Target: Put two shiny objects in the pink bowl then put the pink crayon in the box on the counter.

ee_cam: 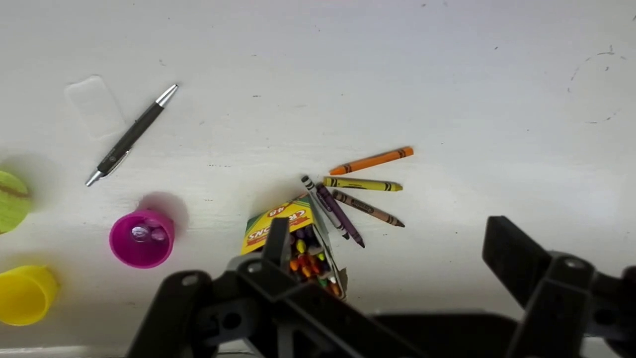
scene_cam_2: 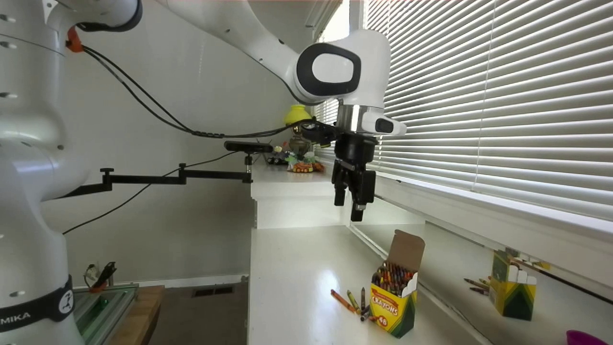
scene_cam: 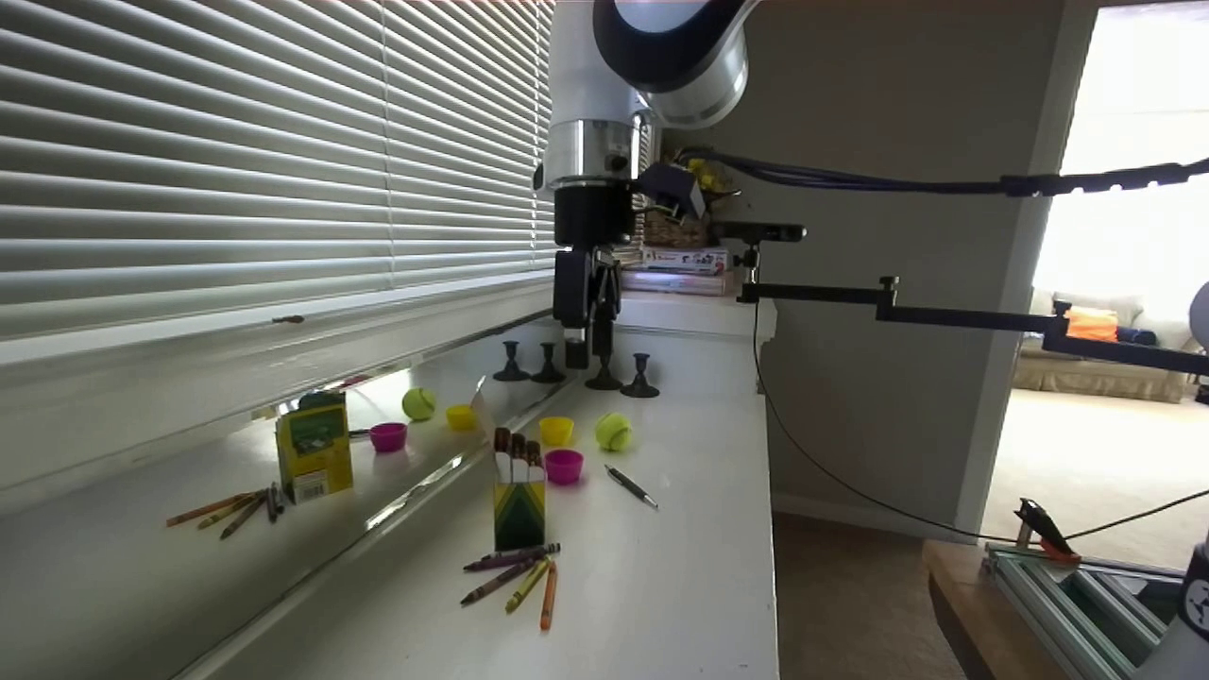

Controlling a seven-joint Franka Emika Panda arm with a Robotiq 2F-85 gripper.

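- Hanging above the counter (ee_cam: 472, 99), the gripper (ee_cam: 387, 228) has its fingers (ee_cam: 275, 243) wide apart and holds nothing.
- At lower centre of the wrist view the box (ee_cam: 261, 232), partly hidden by a finger, stands between the pink bowl (ee_cam: 139, 258), lower left, and the loose crayons (ee_cam: 357, 203), centre.
- Shiny objects (ee_cam: 140, 232) lie inside the bowl.
- Which crayon is pink I cannot tell.
- The tennis ball (ee_cam: 12, 201) and yellow cup (ee_cam: 44, 291) sit at the left edge, a pen (ee_cam: 133, 133) upper left.
- In an exterior view, dark candlesticks (scene_cam: 640, 380) stand at centre.
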